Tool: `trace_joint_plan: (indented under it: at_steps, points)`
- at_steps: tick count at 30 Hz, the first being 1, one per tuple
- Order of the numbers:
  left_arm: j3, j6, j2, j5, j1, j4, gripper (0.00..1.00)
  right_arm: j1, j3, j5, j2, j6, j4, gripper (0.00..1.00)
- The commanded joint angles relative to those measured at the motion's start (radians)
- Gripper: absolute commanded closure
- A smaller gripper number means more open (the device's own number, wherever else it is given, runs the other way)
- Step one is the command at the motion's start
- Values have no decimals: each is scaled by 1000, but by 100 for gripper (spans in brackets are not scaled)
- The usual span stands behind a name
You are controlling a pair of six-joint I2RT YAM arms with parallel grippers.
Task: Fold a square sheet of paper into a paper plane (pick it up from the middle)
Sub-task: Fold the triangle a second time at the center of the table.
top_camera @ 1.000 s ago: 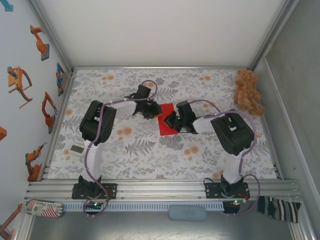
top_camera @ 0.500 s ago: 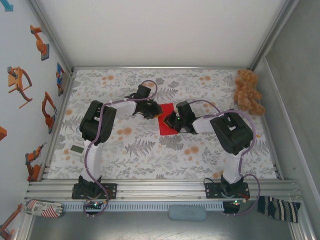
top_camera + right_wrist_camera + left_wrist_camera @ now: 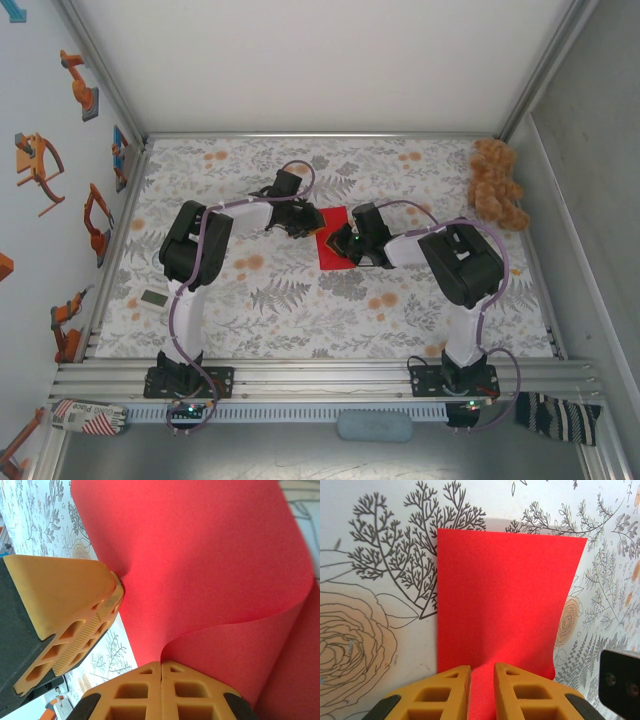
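presently left gripper, jaws slightly apart, rests on the thin bright red square sheet of paper, mid-table on the floral cloth. right gripper, jaws together, clamps a curled edge. judgement: first fold in hand; next, bring edges level, then crease.

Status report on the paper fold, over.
Left gripper resting open on, right gripper pinching square red paper sheet, curled between them. Brown plush teddy bear far off.

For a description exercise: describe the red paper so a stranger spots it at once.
Find the floral table. Near its middle is the square sheet of paper. It alone is bright red, unlike the brown teddy bear in the far right corner.
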Motion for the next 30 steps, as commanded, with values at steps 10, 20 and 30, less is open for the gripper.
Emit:
trace_joint_plan:
  at_steps: [10,20,30]
  points:
    - [-4,16,37,8,-6,-54,79,8,8,12,21,5,5,100]
    - [42,22,-16,1,3,-77,77,7,13,33,19,-1,-80,100]
    - [-53,-24,-180,-127,45,-50,72,8,38,34,20,-3,-132,95]
